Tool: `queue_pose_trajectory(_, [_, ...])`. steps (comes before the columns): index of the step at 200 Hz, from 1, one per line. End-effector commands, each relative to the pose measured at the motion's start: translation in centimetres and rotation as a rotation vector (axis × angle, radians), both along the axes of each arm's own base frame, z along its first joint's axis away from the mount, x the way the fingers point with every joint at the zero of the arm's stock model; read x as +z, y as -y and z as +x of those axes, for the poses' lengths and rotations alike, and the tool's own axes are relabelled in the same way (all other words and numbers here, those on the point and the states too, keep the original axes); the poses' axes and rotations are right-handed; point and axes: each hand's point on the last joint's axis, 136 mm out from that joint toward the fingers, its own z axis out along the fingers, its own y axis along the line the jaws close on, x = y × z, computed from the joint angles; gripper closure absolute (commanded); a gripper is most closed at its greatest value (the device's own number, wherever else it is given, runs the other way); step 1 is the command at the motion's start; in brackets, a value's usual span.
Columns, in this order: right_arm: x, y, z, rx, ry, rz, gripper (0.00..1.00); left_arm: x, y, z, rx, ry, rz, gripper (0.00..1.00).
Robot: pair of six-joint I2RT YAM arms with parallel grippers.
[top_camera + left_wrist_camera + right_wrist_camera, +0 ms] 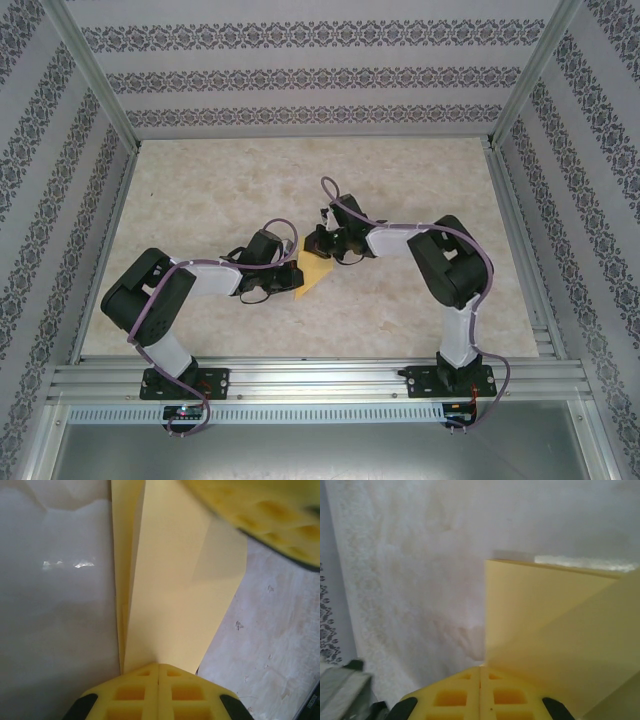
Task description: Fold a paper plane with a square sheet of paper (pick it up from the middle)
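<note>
Nearest the top camera: aluminium rail [320,372] along the near edge of the desk [400,190], both arm bases bolted on it.

Left to right from there:
- Left arm [165,300] elbows out to the left, forearm reaching in toward desk centre.
- Left end effector [283,262] sits at the left edge of the yellow sheet [314,272].
- Sheet is mid-desk, between the two end effectors. The visible part looks like a small folded wedge, not a flat square.
- Right end effector [322,243] is on the sheet's upper right edge. Right arm [455,270] is reaching in toward desk centre.

Left wrist cam:
- Left end effector [159,674] is clenched, pads flush together. The yellow sheet [175,580] comes straight out of the seam, so it is gripping the paper.
- Sheet fans away in several layers with long creases, widening from the grip.
- Right end effector's finger [260,515] overlaps the sheet's far right corner, blurred.
- Marbled desk [270,640] behind.

Right wrist cam:
- Right end effector [480,676] is also clenched, pads closed on the yellow sheet [545,615].
- One diagonal fold runs from the grip up to the right.
- Desk [420,555] behind.

Can't tell if the sheet touches the desk or hangs clear.
</note>
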Motion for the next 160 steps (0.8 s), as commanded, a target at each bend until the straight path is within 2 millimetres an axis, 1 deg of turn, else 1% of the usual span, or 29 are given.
queue_pose_trajectory(1, [-2.5,0.3,-0.6,-0.023,-0.03,-0.028,0.94,-8.0,-7.1,-6.9,0.012,-0.261,0.364,1.0])
queue_pose_trajectory(25, [-4.8,1.3,-1.5,-0.032,-0.062,-0.073,0.95,-7.5,-6.7,-6.7,0.013,-0.256,0.341,1.0])
queue_pose_trajectory(51, [-5.9,2.0,-2.0,-0.038,-0.072,-0.105,0.95,-6.5,-6.0,-6.3,0.008,-0.242,0.308,1.0])
queue_pose_trajectory(64, [-6.1,2.2,-2.2,-0.036,-0.074,-0.114,0.95,-5.2,-5.3,-5.8,0.005,-0.226,0.272,1.0])
queue_pose_trajectory(73, [-6.2,2.3,-2.4,-0.034,-0.073,-0.117,0.95,-4.0,-4.7,-5.3,0.012,-0.202,0.242,1.0])
queue_pose_trajectory(91, [-6.4,2.6,-2.6,-0.029,-0.074,-0.129,0.95,-1.5,-3.8,-3.8,0.019,-0.141,0.199,0.95])
queue_pose_trajectory(110, [-6.6,2.7,-2.8,-0.026,-0.074,-0.135,0.95,0.9,-2.3,-2.4,0.017,-0.103,0.126,0.91])
queue_pose_trajectory(126, [-6.7,2.8,-2.9,-0.025,-0.074,-0.139,0.95,2.5,-1.4,-1.5,0.027,-0.087,0.072,0.89])
queue_pose_trajectory(141, [-6.9,3.0,-3.0,-0.025,-0.079,-0.146,0.95,3.6,-1.1,-0.6,0.052,-0.078,0.018,0.88])
queue_pose_trajectory(160, [-7.0,3.0,-3.0,-0.026,-0.079,-0.147,0.95,4.8,-0.2,-0.1,0.06,-0.078,-0.074,0.86])
